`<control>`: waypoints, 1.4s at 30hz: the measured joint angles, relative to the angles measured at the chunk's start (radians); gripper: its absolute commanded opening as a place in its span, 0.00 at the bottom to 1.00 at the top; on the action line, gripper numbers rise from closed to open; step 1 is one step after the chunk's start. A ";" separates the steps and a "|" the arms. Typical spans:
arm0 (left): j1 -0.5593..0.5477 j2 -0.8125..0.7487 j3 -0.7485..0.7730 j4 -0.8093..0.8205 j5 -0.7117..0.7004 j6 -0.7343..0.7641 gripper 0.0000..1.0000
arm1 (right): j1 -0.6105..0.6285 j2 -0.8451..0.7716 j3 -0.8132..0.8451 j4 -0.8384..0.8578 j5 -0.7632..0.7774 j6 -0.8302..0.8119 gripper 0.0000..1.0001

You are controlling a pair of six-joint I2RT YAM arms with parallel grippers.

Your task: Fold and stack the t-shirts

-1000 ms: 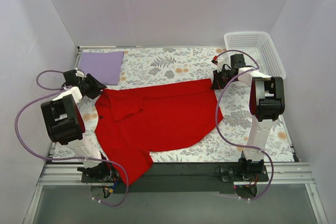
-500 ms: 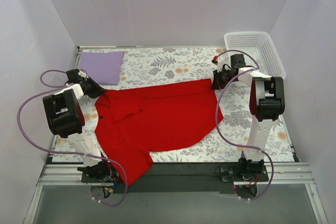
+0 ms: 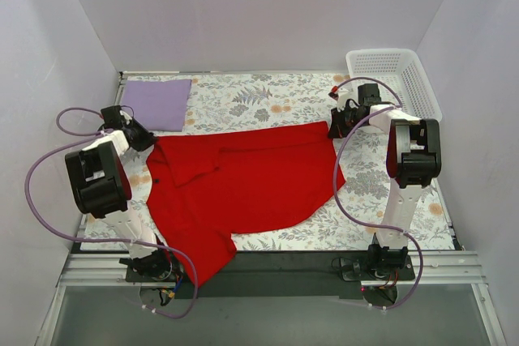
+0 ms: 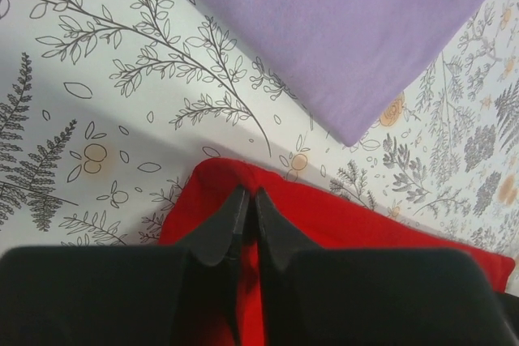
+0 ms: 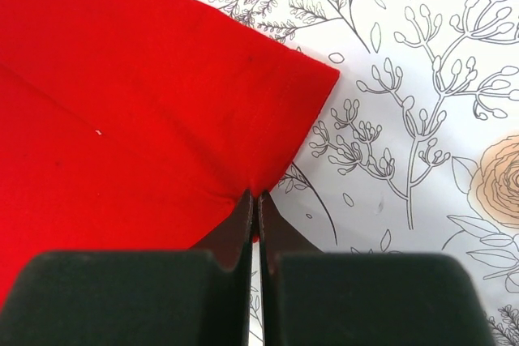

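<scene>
A red t-shirt (image 3: 235, 184) lies spread across the middle of the table, one part hanging over the near edge. My left gripper (image 3: 150, 142) is shut on its far left corner; the left wrist view shows red cloth (image 4: 340, 224) pinched between the fingers. My right gripper (image 3: 334, 129) is shut on the shirt's far right corner, and the right wrist view shows the red cloth (image 5: 146, 103) pinched at its edge. A folded purple t-shirt (image 3: 156, 103) lies at the far left, also in the left wrist view (image 4: 357, 30).
A white plastic basket (image 3: 393, 79) stands at the far right corner. The table has a floral cover (image 3: 259, 95). White walls enclose the table on three sides.
My left arm has shifted slightly downward, and its gripper has closed on the shirt's left corner. The right arm holds still.
</scene>
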 measured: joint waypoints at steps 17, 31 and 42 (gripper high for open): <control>0.051 -0.012 -0.085 0.063 0.016 -0.014 0.23 | -0.008 -0.001 0.000 0.000 0.002 0.000 0.01; 0.051 -0.057 -0.124 0.130 0.180 -0.025 0.35 | -0.008 -0.001 0.000 0.000 0.001 0.000 0.01; 0.035 -0.048 -0.151 0.132 0.224 -0.030 0.30 | -0.008 -0.001 0.000 0.000 0.001 0.000 0.01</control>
